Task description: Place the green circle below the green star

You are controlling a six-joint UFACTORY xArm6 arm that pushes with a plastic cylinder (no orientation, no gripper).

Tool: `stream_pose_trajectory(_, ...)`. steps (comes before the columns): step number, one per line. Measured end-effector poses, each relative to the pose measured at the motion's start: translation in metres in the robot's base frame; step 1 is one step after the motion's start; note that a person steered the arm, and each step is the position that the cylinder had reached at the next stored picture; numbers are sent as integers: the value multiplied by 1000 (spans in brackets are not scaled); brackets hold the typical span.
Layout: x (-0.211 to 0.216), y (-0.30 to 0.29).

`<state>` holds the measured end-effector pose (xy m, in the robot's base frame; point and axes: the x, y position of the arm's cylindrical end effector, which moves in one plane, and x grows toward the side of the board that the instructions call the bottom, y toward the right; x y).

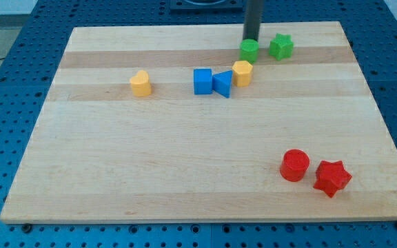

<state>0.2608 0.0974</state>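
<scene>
my tip (251, 38) stood at the view's top, touching the top edge of the green circle (249, 49); the rod had no jaws and held nothing. the green circle lay just left of the green star (280, 46), level with it, and just above the yellow hexagon (242, 72).

Below the green star (280, 46) the counter (185, 172) lies open. To the star's left, just beside it, stands the green circle (249, 49), my tip (251, 39) at its upper edge; a yellow block (242, 72) crowds lower-left.
</scene>
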Motion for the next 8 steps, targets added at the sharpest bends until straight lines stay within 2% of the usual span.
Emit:
stream_pose_trajectory(1, -4, -62)
stream_pose_trajectory(3, 42, -2)
stream_pose_trajectory(5, 34, 17)
stream_pose_trajectory(6, 56, 47)
stream_pose_trajectory(7, 77, 47)
stream_pose_trajectory(8, 61, 41)
